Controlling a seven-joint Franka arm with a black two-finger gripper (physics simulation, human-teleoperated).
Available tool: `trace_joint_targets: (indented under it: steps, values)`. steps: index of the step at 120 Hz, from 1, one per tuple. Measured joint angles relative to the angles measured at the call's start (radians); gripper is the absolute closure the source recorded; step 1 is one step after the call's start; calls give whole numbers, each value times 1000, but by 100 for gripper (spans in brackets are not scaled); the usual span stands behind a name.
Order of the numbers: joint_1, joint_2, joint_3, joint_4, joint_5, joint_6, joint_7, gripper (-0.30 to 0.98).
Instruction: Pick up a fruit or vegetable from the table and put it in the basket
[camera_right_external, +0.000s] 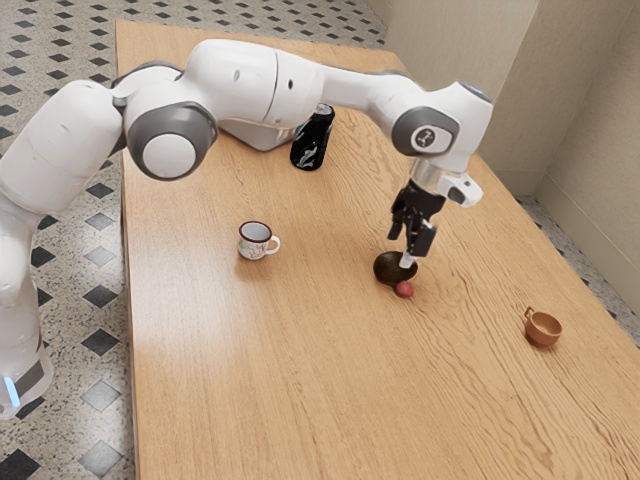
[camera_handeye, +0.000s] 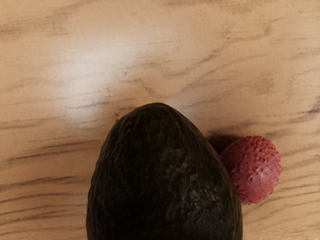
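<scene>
The avocado (camera_handeye: 165, 185) is just under the end effector (camera_right_external: 408, 258); open or gripping, I cannot tell. The wrist view details the lychee's bumpy skin (camera_handeye: 256, 170); the exterior view adds a white mug (camera_right_external: 252, 250) farther off.

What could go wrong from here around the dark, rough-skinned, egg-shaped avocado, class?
The round, bumpy red fruit sits right beside the avocado, so the end effector, low over the avocado, might knock it rolling. The avocado's curved sides could also slip during a lift.
</scene>
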Motion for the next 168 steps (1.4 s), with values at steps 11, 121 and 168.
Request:
trace_joint_targets:
  steps: [11, 121, 168]
  values:
    - [-1, -5, 0, -26, -4, 7, 2, 0]
    - [-1, -13, -6, -102, -7, 88, 12, 2]
    - [0, -14, -5, -104, -9, 87, 14, 19]
